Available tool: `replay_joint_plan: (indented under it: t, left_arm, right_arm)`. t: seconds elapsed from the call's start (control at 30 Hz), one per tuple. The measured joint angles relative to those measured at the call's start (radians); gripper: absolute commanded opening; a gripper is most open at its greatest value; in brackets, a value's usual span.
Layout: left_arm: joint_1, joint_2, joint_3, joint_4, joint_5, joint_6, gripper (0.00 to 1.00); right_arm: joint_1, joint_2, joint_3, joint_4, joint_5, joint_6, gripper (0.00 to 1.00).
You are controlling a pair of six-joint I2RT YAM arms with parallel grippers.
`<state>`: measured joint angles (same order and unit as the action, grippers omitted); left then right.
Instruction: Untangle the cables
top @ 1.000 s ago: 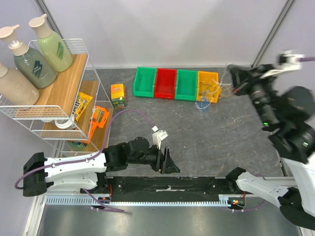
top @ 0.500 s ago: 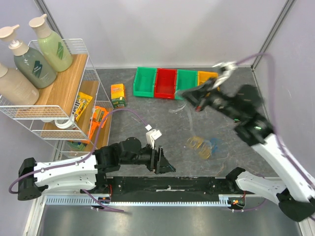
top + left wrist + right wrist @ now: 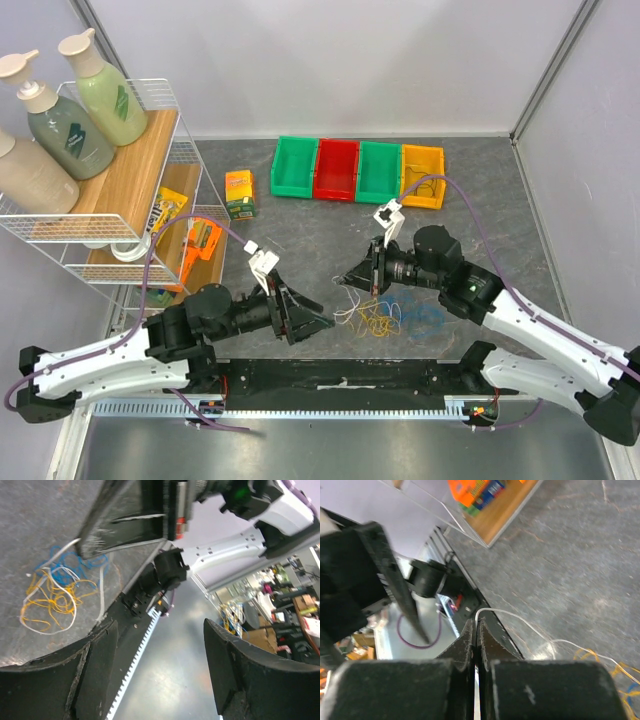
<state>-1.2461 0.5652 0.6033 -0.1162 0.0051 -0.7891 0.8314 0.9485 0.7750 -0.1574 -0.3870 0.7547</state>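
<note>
One cable tangle (image 3: 383, 320), four bins (image 3: 338, 143), right fingers (image 3: 461, 652) pinching one white cable (image 3: 512, 615)

L gripper (image 3: 322, 315) is held spread wide by the front edge (tips pointed right). R gripper (image 3: 347, 281) is clamped on white cable (image 3: 490, 609), mid-bench.

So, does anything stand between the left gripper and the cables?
No object lies between the left gripper and the cables. The right gripper, shut on the white wire, hangs close beside that gap.
</note>
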Motion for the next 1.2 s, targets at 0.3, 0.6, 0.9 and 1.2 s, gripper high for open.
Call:
replay_joint_plan:
  t: [0.3,0.6,0.9,1.2]
  left_arm:
    - [-0.001,0.118,0.026,0.035,-0.169,0.107,0.55]
    - [-0.001,0.059,0.003,0.038,-0.234,0.178,0.71]
    - [-0.001,0.148,0.006,0.06,-0.265,0.311,0.7]
    - [-0.002,0.125,-0.051,0.342,-0.153,0.451,0.17]
  right_arm:
    - [0.0,-0.013,0.0,0.17,-0.09,0.14,0.0]
    - [0.0,-0.033,0.001,0.175,-0.198,0.14,0.0]
    - [0.0,-0.024,0.001,0.264,-0.311,0.189,0.0]
    - [0.0,-0.025,-0.001,0.326,-0.36,0.232,0.0]
